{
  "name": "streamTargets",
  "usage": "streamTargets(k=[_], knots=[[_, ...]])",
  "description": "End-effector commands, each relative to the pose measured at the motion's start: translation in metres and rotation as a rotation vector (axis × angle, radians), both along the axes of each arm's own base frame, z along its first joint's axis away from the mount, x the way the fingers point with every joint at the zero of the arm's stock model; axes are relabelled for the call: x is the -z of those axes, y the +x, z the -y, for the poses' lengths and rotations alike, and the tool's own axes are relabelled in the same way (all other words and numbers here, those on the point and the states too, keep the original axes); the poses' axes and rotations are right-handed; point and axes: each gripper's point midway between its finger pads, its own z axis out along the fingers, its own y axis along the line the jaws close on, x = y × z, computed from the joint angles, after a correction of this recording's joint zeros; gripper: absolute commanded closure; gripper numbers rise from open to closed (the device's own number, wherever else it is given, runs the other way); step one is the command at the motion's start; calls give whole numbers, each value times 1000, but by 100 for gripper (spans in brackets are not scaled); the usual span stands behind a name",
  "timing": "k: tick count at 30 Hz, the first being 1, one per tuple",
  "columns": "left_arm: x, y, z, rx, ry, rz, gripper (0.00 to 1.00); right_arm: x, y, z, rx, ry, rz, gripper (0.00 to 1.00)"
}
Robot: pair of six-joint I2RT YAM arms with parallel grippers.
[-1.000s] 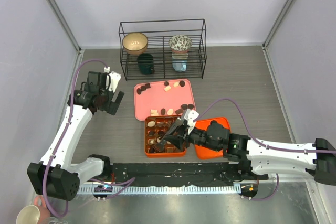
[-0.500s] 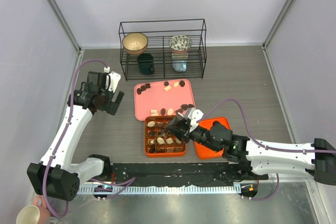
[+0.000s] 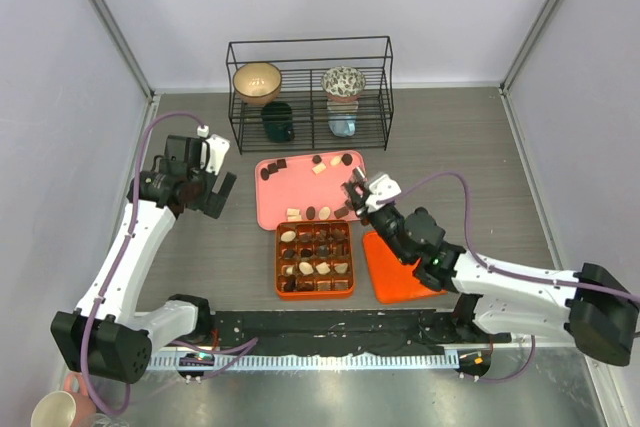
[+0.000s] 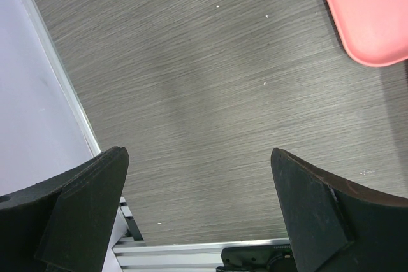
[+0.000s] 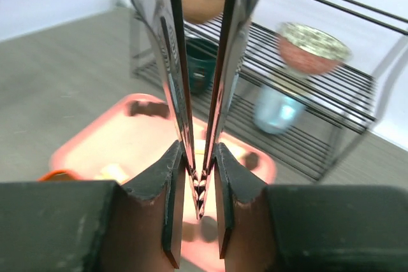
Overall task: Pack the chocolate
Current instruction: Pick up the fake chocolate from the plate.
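While some of the chocolate (image 3: 311, 213) lies loose on one pink tray (image 3: 300, 187), the rest sits in one orange box (image 3: 278, 262) with a grid of cells, just in front of that tray. On the tray we count three dark pieces at the far left corner, four along the far edge (dark, cream and tan), and about four more along the near edge. The last of these is partly hidden by the right arm, so the number is not sure. The box looks four cells by four. Most cells hold a piece, dark or cream, but they are too small for us to count.

We see the right fingers (image 5: 167, 62) over the tray's near right corner, drawn close with only a slim gap between them. Their tips show in the wrist view, and they pinch a pair of metal tongs. One orange lid (image 3: 400, 272) lies just right of the box, partly under that arm.

We see the left fingers (image 4: 83, 202) spread wide and holding nothing, over bare counter (image 4: 191, 81) left of the tray.

At the far side one wire rack (image 3: 310, 92) holds two bowls (image 3: 257, 80) and two cups (image 3: 277, 122).
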Motion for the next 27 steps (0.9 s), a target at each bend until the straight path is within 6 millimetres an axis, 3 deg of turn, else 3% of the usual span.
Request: streamTargets(k=[1,2,9,21,27], knots=[[-20,5,-3,-5,7,61,0,-31,33,15,55,120,80,76],[-19,5,-3,-5,8,60,0,-21,40,14,58,104,64,76],[-17,7,-3,-5,12,51,0,-2,66,9,35,138,16,74],[-12,12,-2,11,25,15,0,19,68,6,28,160,-5,58],[-6,14,-2,12,32,-26,0,35,72,11,62,158,-29,55]])
